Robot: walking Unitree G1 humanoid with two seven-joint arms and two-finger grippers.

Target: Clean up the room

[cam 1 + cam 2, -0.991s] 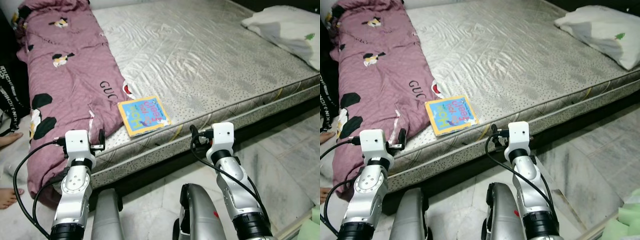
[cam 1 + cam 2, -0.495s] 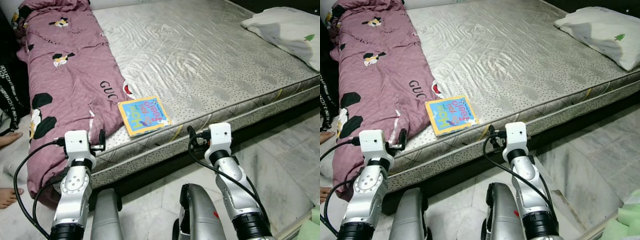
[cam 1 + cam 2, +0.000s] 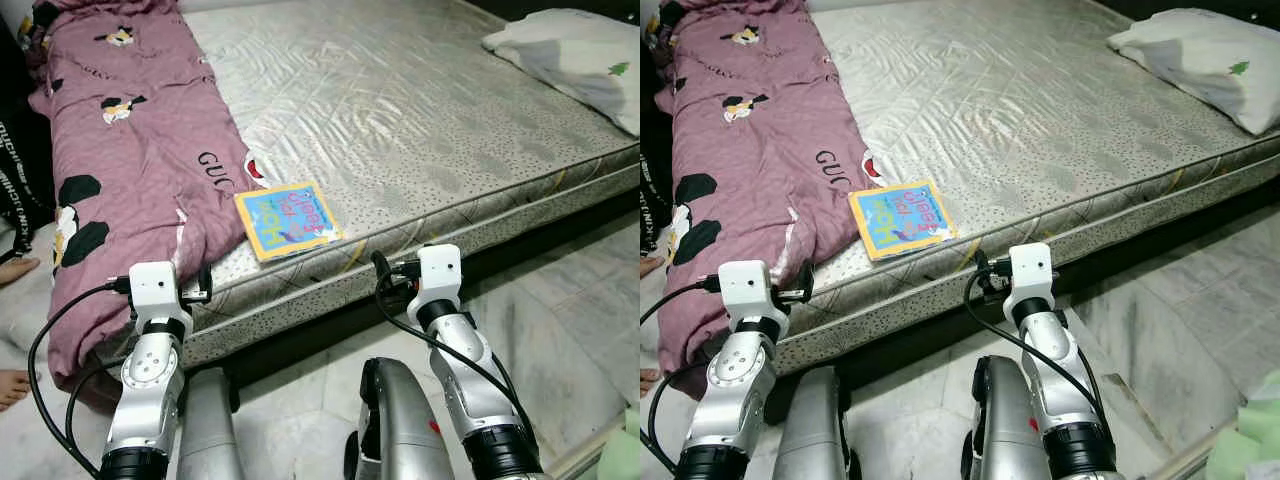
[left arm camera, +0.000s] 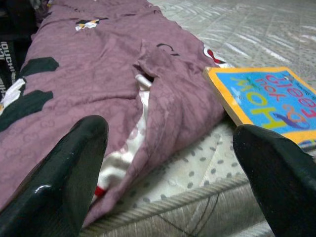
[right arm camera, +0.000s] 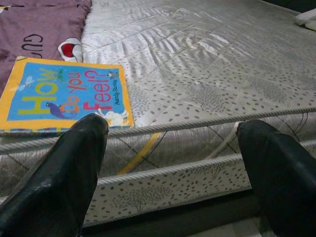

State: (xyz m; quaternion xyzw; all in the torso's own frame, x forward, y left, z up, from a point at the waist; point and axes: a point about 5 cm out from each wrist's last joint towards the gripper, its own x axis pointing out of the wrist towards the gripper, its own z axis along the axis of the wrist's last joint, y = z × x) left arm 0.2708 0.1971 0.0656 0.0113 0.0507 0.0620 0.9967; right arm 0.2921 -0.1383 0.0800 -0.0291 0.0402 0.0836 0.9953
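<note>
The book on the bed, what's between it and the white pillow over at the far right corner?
Just bare quilted mattress; nothing lies between the book and the pillow, as the left eye view shows. The purple blanket is on the book's other side.

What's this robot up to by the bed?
It stands at the edge of the mattress, holding nothing. The left gripper and right gripper are both open, raised just short of the bed. A children's book lies near the edge beside a purple blanket, with a pillow at the far corner.
</note>
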